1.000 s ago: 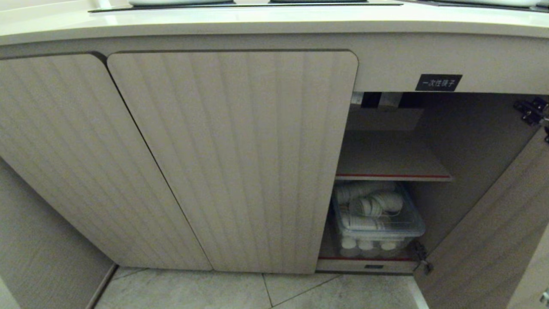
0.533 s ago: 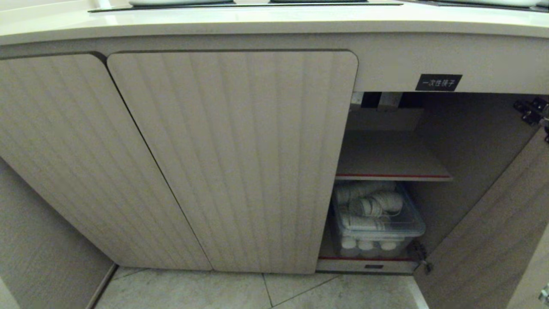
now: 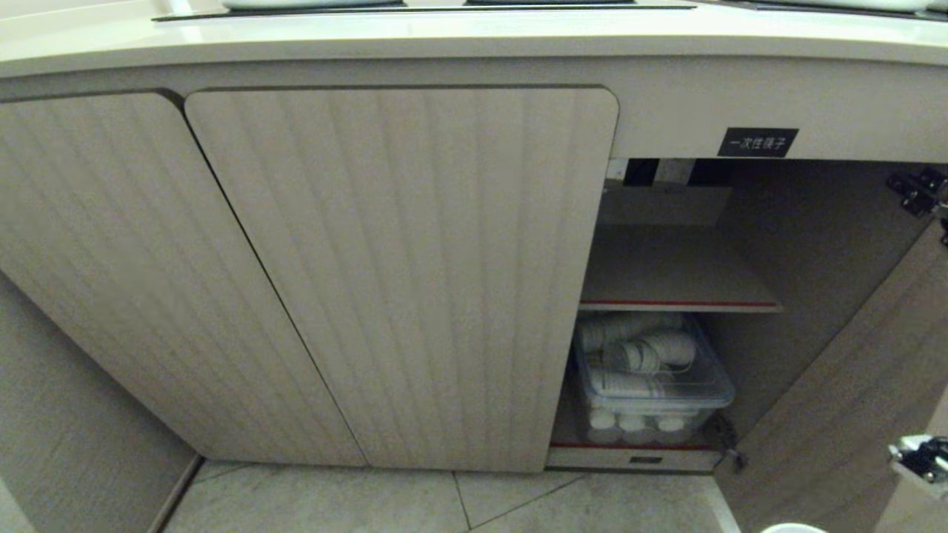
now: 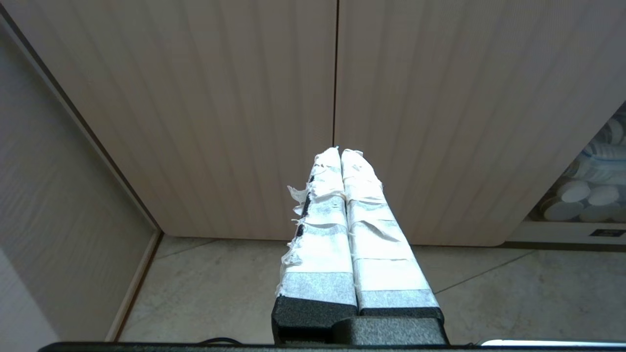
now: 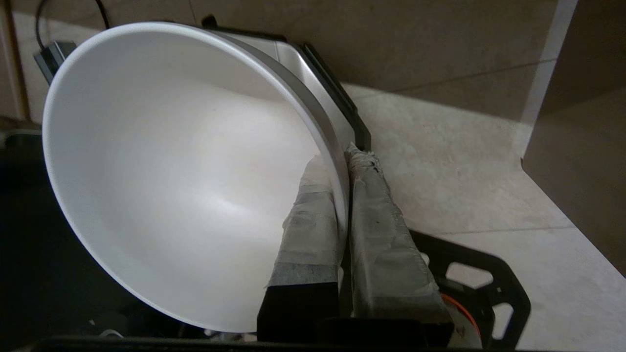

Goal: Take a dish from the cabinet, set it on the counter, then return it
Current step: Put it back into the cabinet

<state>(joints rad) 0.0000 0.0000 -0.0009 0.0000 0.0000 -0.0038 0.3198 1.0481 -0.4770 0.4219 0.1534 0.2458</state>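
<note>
The dish, a plain white round bowl, fills the right wrist view, tilted on edge above the floor tiles. My right gripper is shut on its rim, one taped finger inside and one outside. In the head view only a sliver of the dish's rim shows at the bottom right, below part of my right arm. The cabinet has its right door swung open, baring a red-edged shelf. The counter runs along the top. My left gripper is shut and empty, facing the closed doors.
A clear plastic bin of stacked white cups stands on the cabinet's bottom shelf. A black label sits above the opening. Door hinges jut out at the upper right. Tiled floor lies in front of the cabinet.
Part of my right arm and the dish's rim have come into the head view at the lower right. The cabinet and its contents have not moved.
</note>
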